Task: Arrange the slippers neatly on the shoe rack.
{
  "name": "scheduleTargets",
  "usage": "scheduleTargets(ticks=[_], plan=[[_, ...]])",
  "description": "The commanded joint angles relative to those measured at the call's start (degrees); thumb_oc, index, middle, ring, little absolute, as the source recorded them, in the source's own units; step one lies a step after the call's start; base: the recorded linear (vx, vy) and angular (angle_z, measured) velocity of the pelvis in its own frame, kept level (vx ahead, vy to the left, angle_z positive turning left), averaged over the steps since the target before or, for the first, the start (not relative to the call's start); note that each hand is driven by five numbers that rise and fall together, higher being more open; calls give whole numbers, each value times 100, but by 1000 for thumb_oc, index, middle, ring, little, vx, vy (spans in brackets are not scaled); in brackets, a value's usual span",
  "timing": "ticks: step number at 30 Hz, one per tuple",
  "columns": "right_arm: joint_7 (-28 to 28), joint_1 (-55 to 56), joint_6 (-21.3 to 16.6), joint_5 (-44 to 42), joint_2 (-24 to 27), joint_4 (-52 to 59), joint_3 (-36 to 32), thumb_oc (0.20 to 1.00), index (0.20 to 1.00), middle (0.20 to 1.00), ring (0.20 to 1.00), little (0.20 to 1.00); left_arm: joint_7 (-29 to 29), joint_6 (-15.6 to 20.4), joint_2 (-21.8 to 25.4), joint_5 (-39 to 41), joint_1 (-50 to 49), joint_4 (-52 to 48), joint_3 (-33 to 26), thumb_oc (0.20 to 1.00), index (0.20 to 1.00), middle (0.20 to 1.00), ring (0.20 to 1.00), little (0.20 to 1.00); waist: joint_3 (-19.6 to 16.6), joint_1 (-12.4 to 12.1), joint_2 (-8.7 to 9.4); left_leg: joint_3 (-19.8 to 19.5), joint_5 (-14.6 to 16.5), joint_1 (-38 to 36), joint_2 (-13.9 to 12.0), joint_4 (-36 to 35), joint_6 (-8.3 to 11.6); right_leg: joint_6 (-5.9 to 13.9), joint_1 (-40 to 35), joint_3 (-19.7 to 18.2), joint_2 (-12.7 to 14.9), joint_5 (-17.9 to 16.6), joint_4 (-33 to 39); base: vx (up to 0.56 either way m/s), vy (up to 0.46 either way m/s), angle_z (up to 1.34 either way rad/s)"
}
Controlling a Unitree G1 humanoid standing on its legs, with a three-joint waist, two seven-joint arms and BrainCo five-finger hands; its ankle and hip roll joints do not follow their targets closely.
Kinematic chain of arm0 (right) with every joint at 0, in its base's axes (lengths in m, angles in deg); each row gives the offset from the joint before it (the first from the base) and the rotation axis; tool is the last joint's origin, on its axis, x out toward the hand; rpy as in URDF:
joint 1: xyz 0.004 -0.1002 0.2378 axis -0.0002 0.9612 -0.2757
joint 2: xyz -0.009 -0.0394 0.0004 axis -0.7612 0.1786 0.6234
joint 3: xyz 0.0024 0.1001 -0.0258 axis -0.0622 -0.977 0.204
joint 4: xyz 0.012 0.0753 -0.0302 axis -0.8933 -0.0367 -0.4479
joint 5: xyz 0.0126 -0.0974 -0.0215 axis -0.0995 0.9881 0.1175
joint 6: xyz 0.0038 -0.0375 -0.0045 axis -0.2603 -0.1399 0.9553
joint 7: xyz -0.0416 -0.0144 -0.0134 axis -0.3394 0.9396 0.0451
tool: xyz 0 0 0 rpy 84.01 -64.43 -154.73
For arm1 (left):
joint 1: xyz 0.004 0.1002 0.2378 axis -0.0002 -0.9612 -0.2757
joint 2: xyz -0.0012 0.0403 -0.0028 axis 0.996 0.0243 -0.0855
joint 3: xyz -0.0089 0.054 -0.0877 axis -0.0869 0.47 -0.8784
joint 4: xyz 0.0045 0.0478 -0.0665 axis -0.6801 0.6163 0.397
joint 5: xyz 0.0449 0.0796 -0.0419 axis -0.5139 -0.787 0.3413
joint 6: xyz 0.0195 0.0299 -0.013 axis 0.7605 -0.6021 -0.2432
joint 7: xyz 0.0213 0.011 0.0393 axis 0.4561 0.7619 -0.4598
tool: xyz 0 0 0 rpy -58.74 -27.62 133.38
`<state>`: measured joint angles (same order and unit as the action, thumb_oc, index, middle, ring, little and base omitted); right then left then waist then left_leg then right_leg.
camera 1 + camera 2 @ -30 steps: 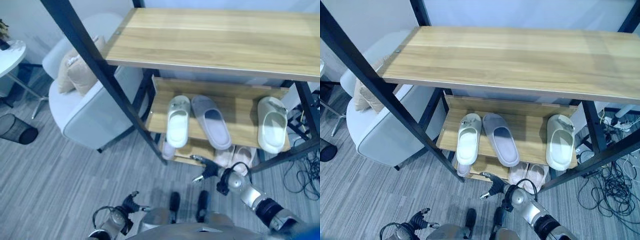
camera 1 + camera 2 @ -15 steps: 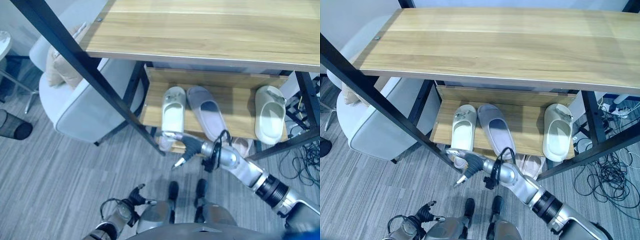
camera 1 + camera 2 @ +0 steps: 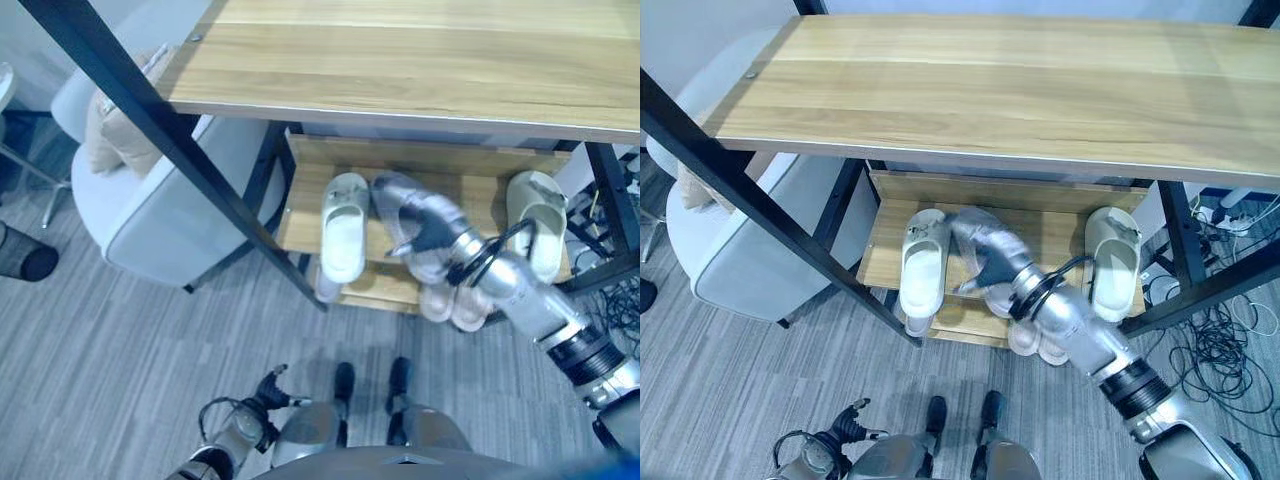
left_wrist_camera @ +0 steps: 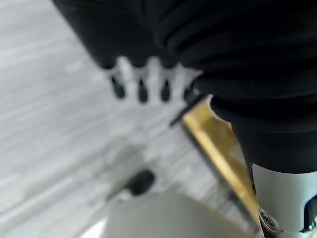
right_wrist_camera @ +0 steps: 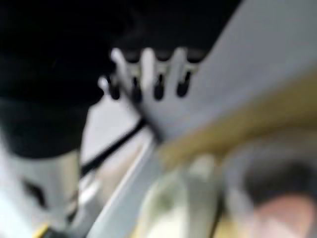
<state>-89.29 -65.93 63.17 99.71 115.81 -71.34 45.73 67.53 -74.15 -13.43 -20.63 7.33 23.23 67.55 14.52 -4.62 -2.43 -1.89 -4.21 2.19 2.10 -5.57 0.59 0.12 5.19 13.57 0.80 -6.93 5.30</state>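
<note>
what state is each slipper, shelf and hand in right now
pale green slipper: flat on the middle shelf, at its left, heel outward
grey slipper: on the middle shelf under the right hand
cream slipper: flat at the shelf's right end
pink slippers: side by side on the lower shelf
top shelf: bare
right hand: fingers straight, over the grey slipper
left hand: low, idle, fingers straight

Even daylight; wrist views blurred, soft shadows.
</note>
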Motion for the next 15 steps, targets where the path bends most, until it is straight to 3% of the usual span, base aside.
scheduleTargets(ticks=[1, 9, 12, 15], plan=[[-447, -533, -108, 289, 123, 39, 30, 1000, 1000, 1000, 1000, 1000, -19, 110, -47, -124, -34, 16, 313, 1000, 1000, 1000, 1000, 1000, 4, -224, 69, -68, 230, 299, -523, 129, 218, 657, -266, -13, 477, 868, -463, 0, 0, 0], [-562, -266, 65, -13, 302, -630, -504, 1000, 1000, 1000, 1000, 1000, 88, 85, -28, -44, -36, 107, 208, 1000, 1000, 1000, 1000, 1000, 73, -297, 97, -166, 257, 471, -465, 231, 193, 660, -195, 49, 507, 873, -504, -2, 14, 8], [-451, -74, 86, -166, 446, -752, -690, 1000, 1000, 1000, 1000, 1000, 98, 154, 73, -476, -12, -65, 445, 1000, 1000, 1000, 1000, 1000, 111, -289, 110, -209, 269, 511, -452, 243, 186, 666, -172, 81, 516, 892, -526, -1, 7, 8], [-510, 95, 90, -324, 425, -929, -852, 1000, 1000, 1000, 1000, 1000, 144, 150, 82, -420, 6, -60, 432, 1000, 1000, 1000, 1000, 1000, 125, -290, 108, -236, 266, 532, -437, 241, 179, 668, -167, 106, 521, 897, -536, 5, 7, 8]])
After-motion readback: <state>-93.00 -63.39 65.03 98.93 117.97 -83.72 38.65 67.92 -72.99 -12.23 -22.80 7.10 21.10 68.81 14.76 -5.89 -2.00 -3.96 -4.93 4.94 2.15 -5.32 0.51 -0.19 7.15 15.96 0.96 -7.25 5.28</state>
